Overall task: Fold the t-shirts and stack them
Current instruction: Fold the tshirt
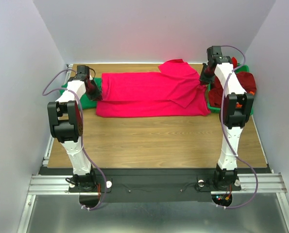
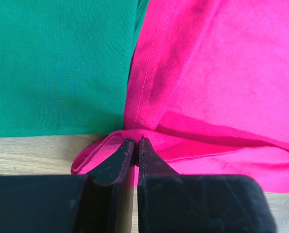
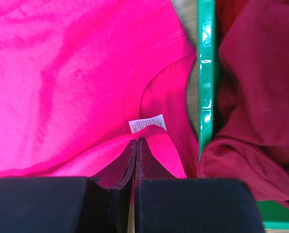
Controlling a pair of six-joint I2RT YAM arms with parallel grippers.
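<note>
A bright pink-red t-shirt (image 1: 149, 93) lies spread across the back of the table, partly folded lengthwise. My left gripper (image 1: 93, 90) is shut on its left hem edge (image 2: 134, 133), lifted slightly above the wood. My right gripper (image 1: 205, 76) is shut on its right edge by the collar; the white label (image 3: 147, 123) shows just beyond the fingertips. A green t-shirt (image 2: 57, 63) lies flat at the far left (image 1: 88, 101), partly under the pink-red one. A dark red t-shirt (image 3: 261, 97) is bunched in the tray at the right (image 1: 244, 80).
A green plastic tray (image 3: 206, 73) stands at the right back edge (image 1: 246, 68), holding dark red and orange cloth. White walls close the table on three sides. Bare wood lies in front of the pink-red shirt.
</note>
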